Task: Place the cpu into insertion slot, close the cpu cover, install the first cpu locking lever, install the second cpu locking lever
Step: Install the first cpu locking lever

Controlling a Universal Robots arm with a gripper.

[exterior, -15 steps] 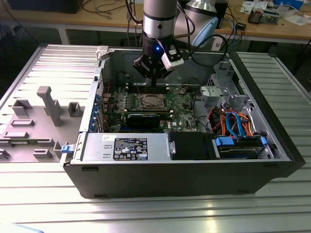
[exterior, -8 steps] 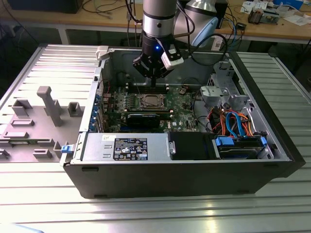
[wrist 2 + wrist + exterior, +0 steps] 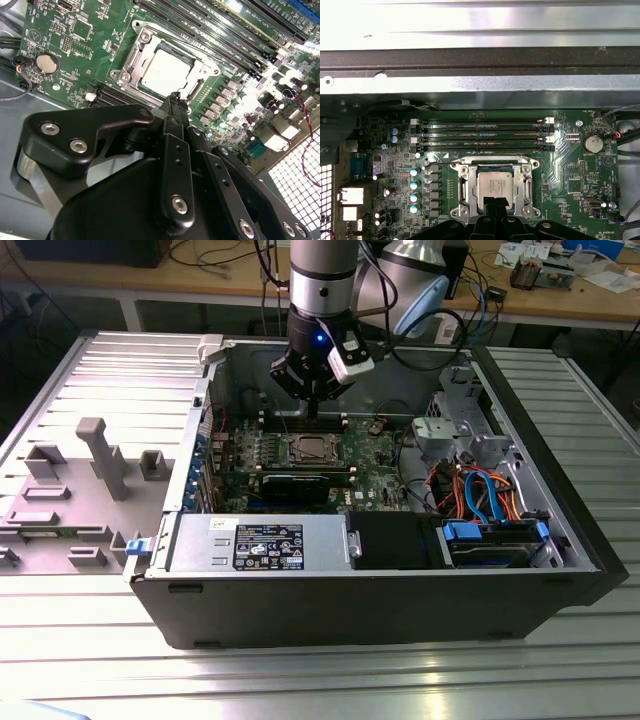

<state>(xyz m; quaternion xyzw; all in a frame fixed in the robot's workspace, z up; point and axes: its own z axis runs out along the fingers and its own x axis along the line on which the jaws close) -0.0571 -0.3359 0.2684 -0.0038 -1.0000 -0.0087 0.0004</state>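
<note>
First wrist view: tool (image 3: 495, 204) hides cpu's (image 3: 492, 186) near edge.

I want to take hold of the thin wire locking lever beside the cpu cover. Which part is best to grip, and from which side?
Probably the hooked free end of the locking lever, which juts past the corner of the cpu cover toward the capacitors. Come from straight above, the pincer closing across the wire: the rest stands raised off the frame, with the memory slots close beside.

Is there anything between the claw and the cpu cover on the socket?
Nothing visible. The claw hangs just above the cpu cover, which lies flat around the cpu; the gap between them is bare.
</note>
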